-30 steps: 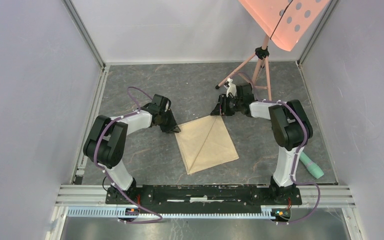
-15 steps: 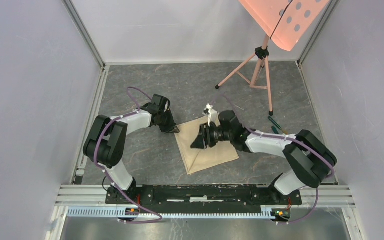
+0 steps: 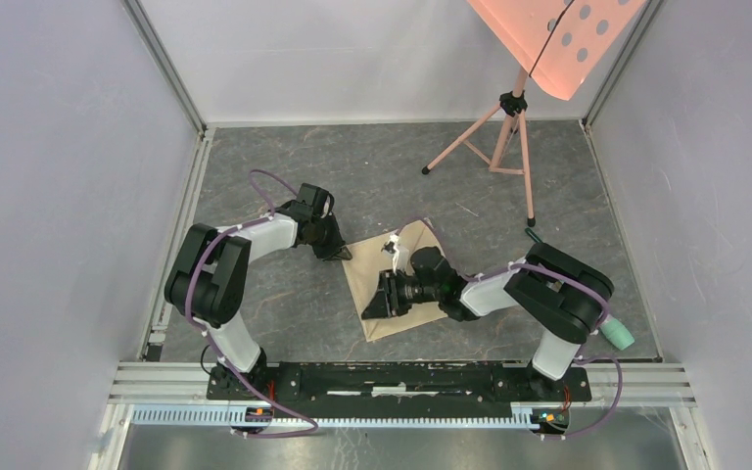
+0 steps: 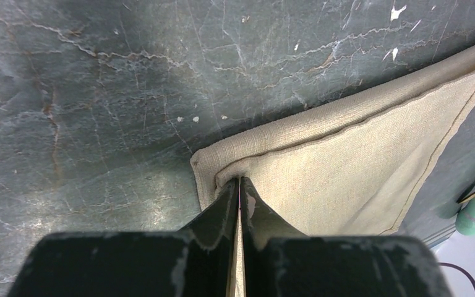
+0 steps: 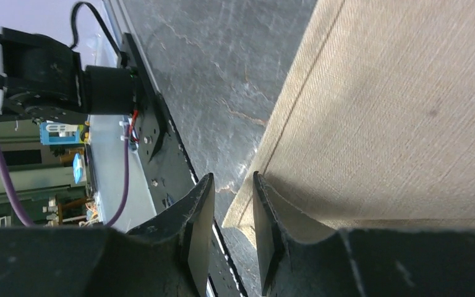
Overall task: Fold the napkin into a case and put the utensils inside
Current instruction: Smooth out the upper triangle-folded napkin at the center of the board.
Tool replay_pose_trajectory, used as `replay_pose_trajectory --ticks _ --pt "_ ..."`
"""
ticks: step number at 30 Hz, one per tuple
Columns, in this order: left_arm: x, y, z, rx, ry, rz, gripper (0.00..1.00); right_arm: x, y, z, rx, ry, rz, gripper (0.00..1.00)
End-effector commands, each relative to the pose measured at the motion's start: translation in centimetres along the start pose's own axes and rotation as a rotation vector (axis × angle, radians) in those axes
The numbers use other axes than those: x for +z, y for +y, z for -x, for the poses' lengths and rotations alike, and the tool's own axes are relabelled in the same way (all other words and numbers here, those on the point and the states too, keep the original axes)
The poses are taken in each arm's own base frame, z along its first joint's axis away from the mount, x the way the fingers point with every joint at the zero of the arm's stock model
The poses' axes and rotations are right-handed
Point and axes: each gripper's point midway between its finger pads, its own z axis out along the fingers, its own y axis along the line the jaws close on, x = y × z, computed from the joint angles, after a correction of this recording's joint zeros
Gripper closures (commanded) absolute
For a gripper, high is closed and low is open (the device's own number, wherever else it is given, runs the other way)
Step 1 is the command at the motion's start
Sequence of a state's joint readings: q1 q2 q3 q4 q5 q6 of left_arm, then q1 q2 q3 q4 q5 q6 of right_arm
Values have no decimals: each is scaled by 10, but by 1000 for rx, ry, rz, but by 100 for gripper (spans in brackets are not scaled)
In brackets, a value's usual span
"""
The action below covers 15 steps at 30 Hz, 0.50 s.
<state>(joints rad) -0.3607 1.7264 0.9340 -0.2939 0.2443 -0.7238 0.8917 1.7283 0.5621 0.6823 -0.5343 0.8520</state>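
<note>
Since a second ago the right arm has swung away from the cloth's far corner, drawn back across it, and now sits low over its near left side; the left arm has not shifted.

Left gripper point(image 4: 240, 182): its fingers are pressed together, clenched on the napkin point(image 4: 359, 167) right at the hemmed left corner, with a thin edge of cloth showing between them. Right gripper point(image 5: 233, 179): its jaws stand apart with a narrow gap, not clamped, and the napkin's near corner lies in that gap, one finger against the cloth's edge.

Seen from above, the beige napkin point(image 3: 357, 272) lies flat on the grey marbled table point(image 3: 352, 176) between the two arms, a corner pointing away from the bases. A mint-green cylinder point(image 3: 615, 333) lies well apart on the right, behind the right arm's elbow, and a pink tripod point(image 3: 509, 137) stands at the far side
</note>
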Motion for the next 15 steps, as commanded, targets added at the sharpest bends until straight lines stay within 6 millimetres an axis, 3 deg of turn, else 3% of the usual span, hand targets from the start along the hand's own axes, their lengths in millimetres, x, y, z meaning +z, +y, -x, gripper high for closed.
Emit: replay_pose_trajectory --ticks 1,4,9,15 --pt "5 10 8 39 -13 40 91 5 -1 -18 -25 29 1 66" --pt "4 10 10 39 -14 40 91 0 2 -26 -48 49 -4 66" --pt "2 9 13 39 -16 36 91 -9 10 -13 -159 45 -67 61" --pt "-1 3 15 43 -17 21 91 3 -12 -30 -197 131 -157 61"
